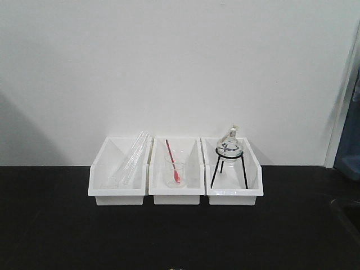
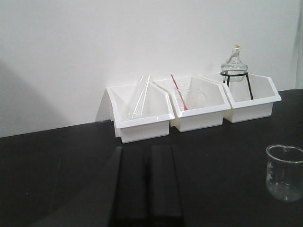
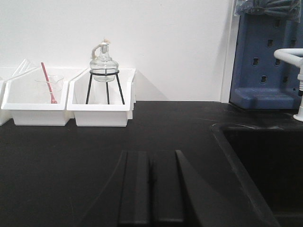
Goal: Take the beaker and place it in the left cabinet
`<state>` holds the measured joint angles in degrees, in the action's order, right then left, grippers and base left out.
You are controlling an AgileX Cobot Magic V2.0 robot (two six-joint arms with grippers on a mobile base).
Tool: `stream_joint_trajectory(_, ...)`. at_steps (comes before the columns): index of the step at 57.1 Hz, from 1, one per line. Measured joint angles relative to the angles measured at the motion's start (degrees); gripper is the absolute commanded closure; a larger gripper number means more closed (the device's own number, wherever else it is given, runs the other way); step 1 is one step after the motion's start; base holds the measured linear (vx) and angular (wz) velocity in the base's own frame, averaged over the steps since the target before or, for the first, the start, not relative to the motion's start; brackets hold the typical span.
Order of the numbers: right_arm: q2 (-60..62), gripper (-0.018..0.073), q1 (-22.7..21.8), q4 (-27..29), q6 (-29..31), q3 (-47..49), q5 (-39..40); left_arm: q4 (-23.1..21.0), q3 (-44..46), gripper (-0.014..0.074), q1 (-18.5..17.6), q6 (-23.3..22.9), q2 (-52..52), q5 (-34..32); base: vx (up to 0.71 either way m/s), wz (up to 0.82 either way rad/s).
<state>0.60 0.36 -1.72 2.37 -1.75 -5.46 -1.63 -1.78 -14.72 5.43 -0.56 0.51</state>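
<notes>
A small clear beaker (image 2: pixel 284 172) stands upright on the black counter at the lower right of the left wrist view, to the right of my left gripper (image 2: pixel 149 149). That gripper is shut, empty, and well above the counter. A second clear beaker (image 1: pixel 175 169) with a red rod in it sits in the middle white bin (image 1: pixel 179 194). My right gripper (image 3: pixel 150 152) is also shut and holds nothing, in front of the bins. The left cabinet is out of view.
The left bin holds long glass tubes (image 1: pixel 132 157). The right bin holds a round flask on a black tripod (image 1: pixel 229 147). A sunken black sink (image 3: pixel 265 156), a blue pegboard (image 3: pixel 267 56) and a white faucet (image 3: pixel 291 54) lie to the right.
</notes>
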Motion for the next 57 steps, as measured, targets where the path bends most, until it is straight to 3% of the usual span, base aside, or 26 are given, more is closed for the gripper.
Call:
stream_joint_trajectory(24, 0.0, 0.0568, 0.0, 0.0, 0.0, 0.0, 0.7, 0.0, 0.0, 0.0595, 0.0, 0.0, 0.0, 0.0, 0.00, 0.00)
stream_joint_trajectory(39, 0.0, 0.0568, 0.0, 0.0, 0.0, 0.6, 11.7, 0.0, 0.0, 0.0595, 0.0, 0.0, 0.0, 0.0, 0.00, 0.00)
stream_joint_trajectory(46, -2.6, 0.0568, 0.0, 0.0, 0.0, 7.1, 12.2, 0.0, 0.0, 0.0595, 0.0, 0.0, 0.0, 0.0, 0.00, 0.00)
stream_joint_trajectory(57, -20.7, 0.0568, 0.0, 0.0, 0.7, 21.2, 13.8, 0.0, 0.0, 0.0595, 0.0, 0.0, 0.0, 0.0, 0.00, 0.00)
